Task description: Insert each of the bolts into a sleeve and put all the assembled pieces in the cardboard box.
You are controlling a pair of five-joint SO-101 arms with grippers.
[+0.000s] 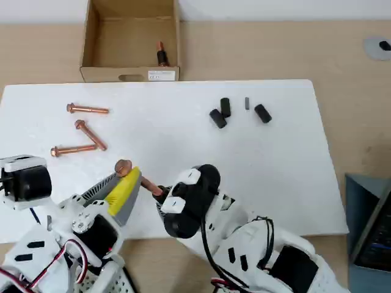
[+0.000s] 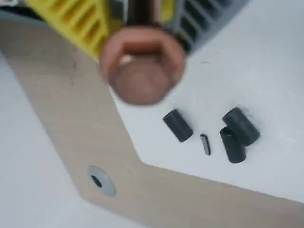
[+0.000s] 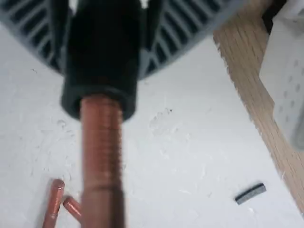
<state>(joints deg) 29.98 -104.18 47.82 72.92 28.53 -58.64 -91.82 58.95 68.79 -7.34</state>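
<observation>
Now left gripper point(image 2: 142, 13) clamped on bolt point(image 2: 141, 66), right gripper point(image 3: 102, 26) clamped on sleeve point(image 3: 100, 76), shank partly in; off-axis push risks jamming, bolt slipping from grip.

Robotics lab, white mat point(image 1: 275, 171), wooden table point(image 1: 256, 49)

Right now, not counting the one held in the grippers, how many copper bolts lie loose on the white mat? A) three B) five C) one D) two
A: three lie loose on the white mat: the upper bolt, middle bolt, lower bolt.
</observation>
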